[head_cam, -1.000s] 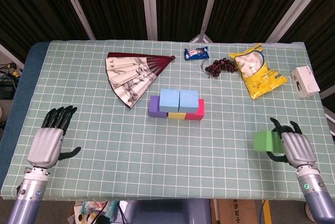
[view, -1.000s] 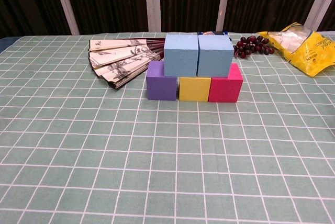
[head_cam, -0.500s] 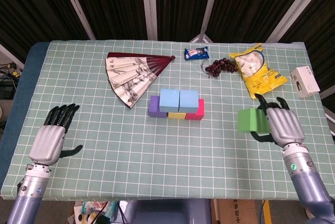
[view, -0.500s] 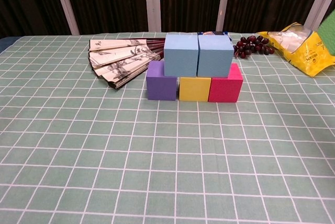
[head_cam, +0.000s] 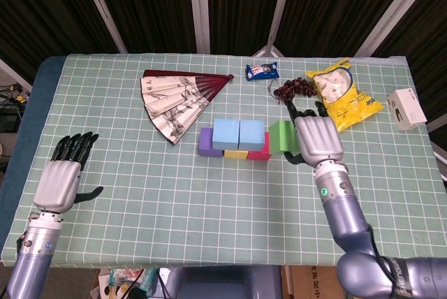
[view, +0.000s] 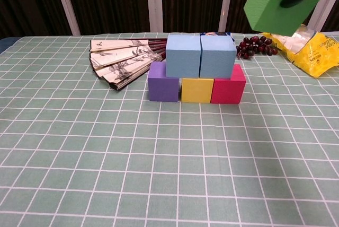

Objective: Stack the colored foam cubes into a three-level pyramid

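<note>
My right hand now carries the green cube up off the table and leftward, close beside the stacked cubes. My left hand sits slightly lower and further left.

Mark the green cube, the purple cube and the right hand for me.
green cube [view: 278,0], chest view, middle of its front face.
purple cube [view: 163,88], chest view, front face, left end of bottom row.
right hand [head_cam: 318,140], head view, back of the hand.

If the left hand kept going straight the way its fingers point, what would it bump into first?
Probably nothing. The left hand rests near the table's near-left corner, pointing toward the far edge. Only bare checked tablecloth lies along that line; the paper fan sits off to the right, though depth is hard to judge.
</note>
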Action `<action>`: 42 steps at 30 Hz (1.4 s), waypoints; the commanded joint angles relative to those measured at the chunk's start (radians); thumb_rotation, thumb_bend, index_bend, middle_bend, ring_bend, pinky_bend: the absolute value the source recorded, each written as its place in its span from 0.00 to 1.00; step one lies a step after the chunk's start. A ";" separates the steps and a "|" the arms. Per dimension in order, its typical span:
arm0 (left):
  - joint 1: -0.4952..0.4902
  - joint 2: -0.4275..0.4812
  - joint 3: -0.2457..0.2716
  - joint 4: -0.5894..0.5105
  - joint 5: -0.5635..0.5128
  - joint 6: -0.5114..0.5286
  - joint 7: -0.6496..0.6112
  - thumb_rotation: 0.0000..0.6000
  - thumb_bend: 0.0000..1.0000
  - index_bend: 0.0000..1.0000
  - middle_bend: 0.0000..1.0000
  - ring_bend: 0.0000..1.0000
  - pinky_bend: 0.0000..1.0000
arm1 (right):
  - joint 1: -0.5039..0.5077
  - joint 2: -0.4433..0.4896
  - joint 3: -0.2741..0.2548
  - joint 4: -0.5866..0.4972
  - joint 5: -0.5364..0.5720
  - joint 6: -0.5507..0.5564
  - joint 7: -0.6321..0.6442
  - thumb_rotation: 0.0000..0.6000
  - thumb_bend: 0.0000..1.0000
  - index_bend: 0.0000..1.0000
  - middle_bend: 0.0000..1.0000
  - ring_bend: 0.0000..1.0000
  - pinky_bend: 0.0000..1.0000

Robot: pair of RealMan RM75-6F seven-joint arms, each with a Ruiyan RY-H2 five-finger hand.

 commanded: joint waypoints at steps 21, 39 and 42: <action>0.000 0.009 -0.014 0.011 -0.013 -0.015 -0.021 1.00 0.08 0.00 0.05 0.06 0.02 | 0.326 -0.383 0.178 0.373 0.353 0.224 -0.198 1.00 0.28 0.00 0.43 0.26 0.00; -0.002 0.014 -0.024 0.025 -0.033 -0.030 -0.044 1.00 0.08 0.00 0.05 0.06 0.02 | 0.328 -0.452 0.117 0.463 0.240 0.135 -0.278 1.00 0.28 0.01 0.43 0.26 0.00; -0.003 0.013 -0.025 0.026 -0.035 -0.030 -0.043 1.00 0.08 0.00 0.05 0.06 0.02 | 0.322 -0.446 0.112 0.467 0.227 0.118 -0.291 1.00 0.28 0.01 0.43 0.26 0.00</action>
